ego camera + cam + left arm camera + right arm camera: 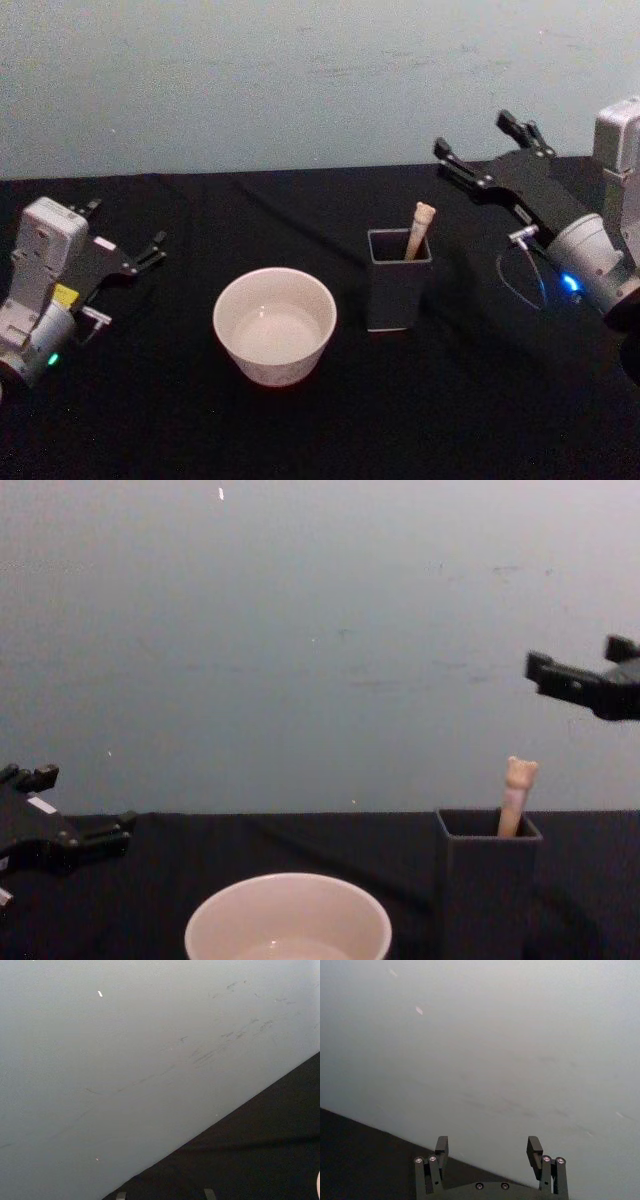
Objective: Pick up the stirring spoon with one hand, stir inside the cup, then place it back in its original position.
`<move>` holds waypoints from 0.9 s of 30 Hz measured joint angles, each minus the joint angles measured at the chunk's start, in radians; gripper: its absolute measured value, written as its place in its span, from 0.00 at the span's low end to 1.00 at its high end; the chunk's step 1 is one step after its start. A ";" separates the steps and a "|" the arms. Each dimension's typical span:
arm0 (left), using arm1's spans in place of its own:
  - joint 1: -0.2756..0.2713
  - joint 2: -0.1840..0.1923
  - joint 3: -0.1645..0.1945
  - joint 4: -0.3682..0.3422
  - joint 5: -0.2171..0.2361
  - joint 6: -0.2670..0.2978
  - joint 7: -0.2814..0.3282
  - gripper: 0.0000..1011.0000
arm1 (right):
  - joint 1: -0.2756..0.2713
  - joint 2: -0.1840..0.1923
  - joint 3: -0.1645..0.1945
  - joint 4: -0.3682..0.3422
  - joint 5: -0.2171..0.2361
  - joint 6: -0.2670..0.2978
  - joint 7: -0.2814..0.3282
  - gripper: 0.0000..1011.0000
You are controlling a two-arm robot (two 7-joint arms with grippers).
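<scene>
The stirring spoon (420, 228) stands in the dark grey square holder (398, 280), its cream bear-topped handle (517, 795) sticking out above the rim; its bowl is hidden inside. Left of the holder (488, 875) sits the wide cream cup (275, 325), also seen low in the chest view (288, 920). My right gripper (482, 148) hangs open in the air, above and to the right of the holder, with nothing between its fingers (442, 1149). Low at the table's left side my left gripper (125, 235) hangs open and empty, far from the cup.
A black cloth (320, 430) covers the table, and a pale scuffed wall (300, 70) rises right behind its far edge. A thin cable (520, 280) loops beside my right wrist.
</scene>
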 joint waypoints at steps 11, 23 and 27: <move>0.000 0.000 0.000 0.000 0.000 0.000 0.000 0.99 | -0.039 -0.032 0.014 0.108 -0.076 0.030 -0.070 0.99; 0.000 0.000 0.000 0.000 0.000 0.000 0.000 0.99 | -0.035 -0.056 0.002 0.213 -0.103 0.061 -0.024 0.99; 0.000 0.000 0.000 0.000 0.000 0.000 0.000 0.99 | -0.035 -0.056 0.003 0.213 -0.103 0.062 -0.023 0.99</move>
